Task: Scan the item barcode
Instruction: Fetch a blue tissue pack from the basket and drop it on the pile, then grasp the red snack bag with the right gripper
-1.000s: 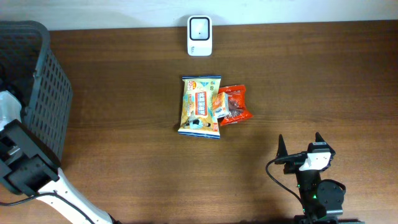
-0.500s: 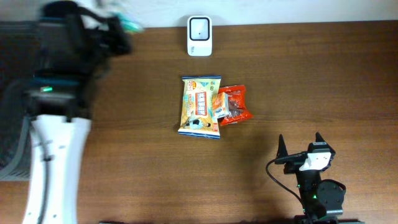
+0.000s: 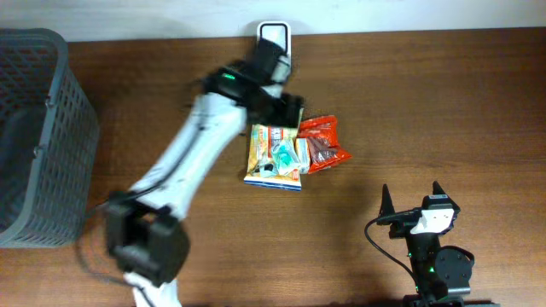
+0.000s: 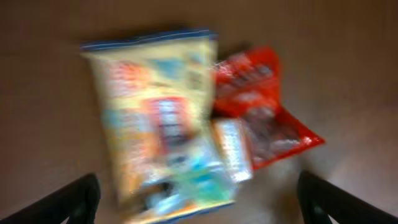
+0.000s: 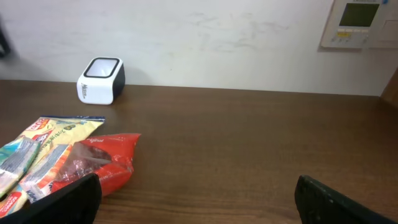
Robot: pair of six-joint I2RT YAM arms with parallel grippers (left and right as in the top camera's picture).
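Glossy plastic yellow packet and red packet, matt wooden table.

Yellow snack packet, blue-edged; red packet. White scanner, black top. Brown wood-grain worktop, dark grey lattice basket.

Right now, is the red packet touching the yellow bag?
Touching. The right wrist view shows the red packet overlapping the edge of the yellow bag, with no gap between them.

1. I get a blurred picture: a yellow snack bag lies on the brown table.
2. A red packet touches its right side, and a small pale packet lies where they meet.
3. The left gripper fingers stand wide apart.
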